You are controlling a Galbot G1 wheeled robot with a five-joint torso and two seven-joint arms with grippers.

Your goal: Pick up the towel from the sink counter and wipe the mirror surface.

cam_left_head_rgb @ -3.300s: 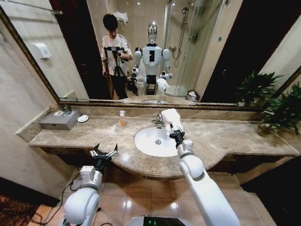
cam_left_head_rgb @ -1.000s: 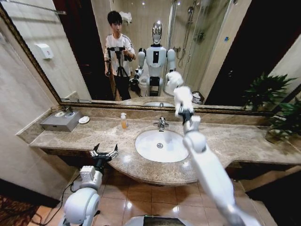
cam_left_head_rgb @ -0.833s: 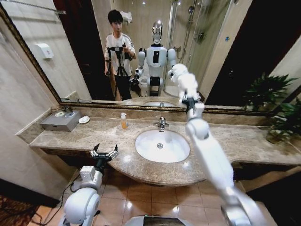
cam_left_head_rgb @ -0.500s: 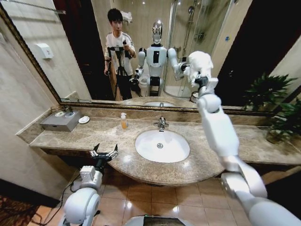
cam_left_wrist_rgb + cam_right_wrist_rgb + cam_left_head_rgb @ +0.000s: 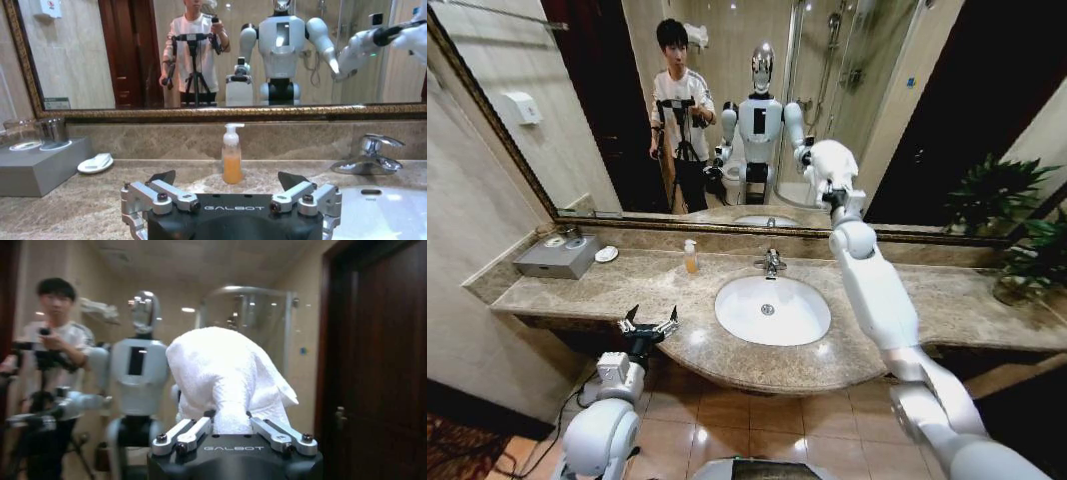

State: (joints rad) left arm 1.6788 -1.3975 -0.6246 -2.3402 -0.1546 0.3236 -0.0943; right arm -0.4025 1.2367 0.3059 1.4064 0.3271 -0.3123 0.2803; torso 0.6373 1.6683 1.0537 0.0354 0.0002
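My right gripper (image 5: 832, 190) is raised against the mirror (image 5: 907, 90) and shut on the white towel (image 5: 829, 163), which presses on the glass above the tap. The right wrist view shows the towel (image 5: 223, 377) bunched between that gripper's jaws (image 5: 227, 427), right at the mirror (image 5: 67, 330). My left gripper (image 5: 649, 324) is held open and level above the front edge of the sink counter (image 5: 607, 285), left of the basin (image 5: 772, 310). In the left wrist view the left gripper (image 5: 230, 187) is open with nothing in it.
On the counter stand a soap bottle (image 5: 689, 255), a chrome tap (image 5: 770, 263), a grey box (image 5: 552, 256) with cups and a small white dish (image 5: 605, 254). A potted plant (image 5: 1027, 250) stands at the far right. The counter's bulging front edge lies between me and the mirror.
My right arm lifted the towel from over the basin up to the mirror, swept it right, then back left across the glass. The left arm has not moved.
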